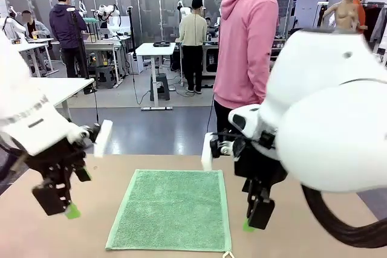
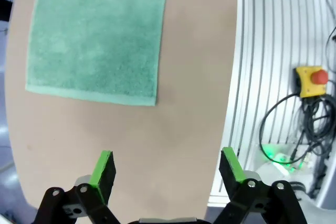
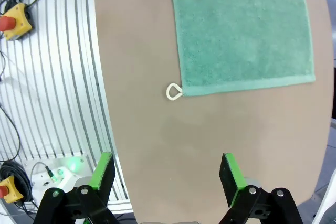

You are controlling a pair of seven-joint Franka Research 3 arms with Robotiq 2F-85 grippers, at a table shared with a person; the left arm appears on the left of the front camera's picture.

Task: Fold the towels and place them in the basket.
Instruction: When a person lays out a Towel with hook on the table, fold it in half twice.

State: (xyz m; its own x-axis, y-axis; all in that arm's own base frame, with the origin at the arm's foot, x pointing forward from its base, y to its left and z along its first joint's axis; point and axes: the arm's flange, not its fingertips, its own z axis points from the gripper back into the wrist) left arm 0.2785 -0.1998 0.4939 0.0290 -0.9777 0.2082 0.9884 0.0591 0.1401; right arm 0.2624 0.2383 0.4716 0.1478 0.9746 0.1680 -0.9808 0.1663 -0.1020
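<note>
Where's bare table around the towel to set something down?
Widest: table left and right of the green towel, each side under open jaws. Narrow: strips past its far edge and along its near edge by the white loop.

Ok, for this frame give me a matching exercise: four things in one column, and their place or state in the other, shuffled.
1. mint green towel
2. white loop
3. left gripper
4. person in pink

A. standing at the far side of the table
B. open, holding nothing, clear of the cloth
C. spread flat, unfolded
D. at the cloth's near right corner

Pairs: 1-C, 2-D, 3-B, 4-A
</note>
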